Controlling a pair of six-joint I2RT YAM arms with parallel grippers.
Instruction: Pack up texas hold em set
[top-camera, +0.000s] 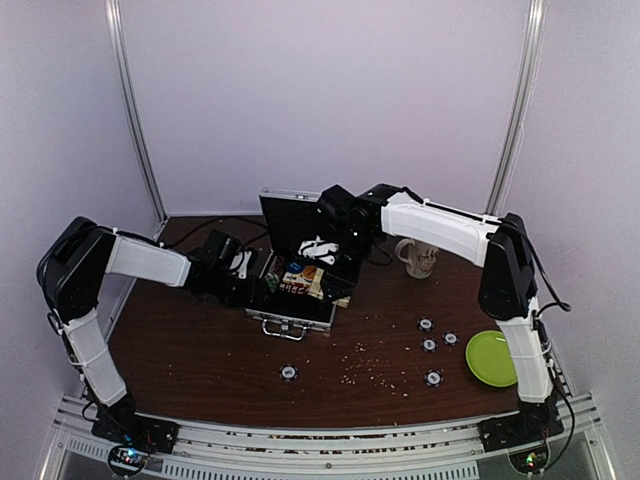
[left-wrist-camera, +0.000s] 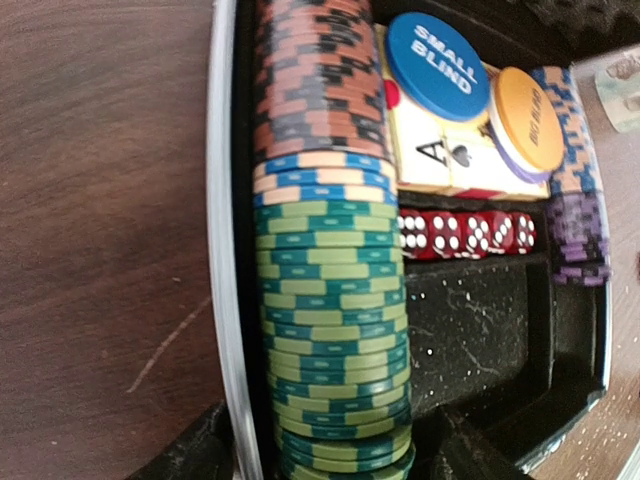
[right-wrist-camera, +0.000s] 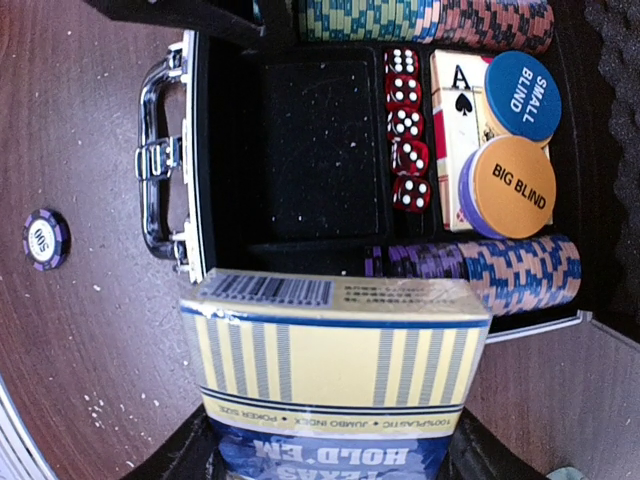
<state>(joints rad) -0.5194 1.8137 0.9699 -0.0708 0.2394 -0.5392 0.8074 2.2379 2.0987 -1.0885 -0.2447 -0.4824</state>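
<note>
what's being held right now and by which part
The right gripper holds the card deck by one end, over the open case. Whether the left gripper grips anything cannot be told.

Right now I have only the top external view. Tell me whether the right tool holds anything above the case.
Observer: In the right wrist view the right tool grips a striped card box marked Texas Hold'em.
Operator: Report where it can go.
Observer: One black compartment of the case lies bare, between the handle and a row of five red dice.
Operator: Say what lies beyond the dice.
Observer: A second deck, ace of spades up, carries a blue Small Blind disc and an orange Big Blind disc.
</note>
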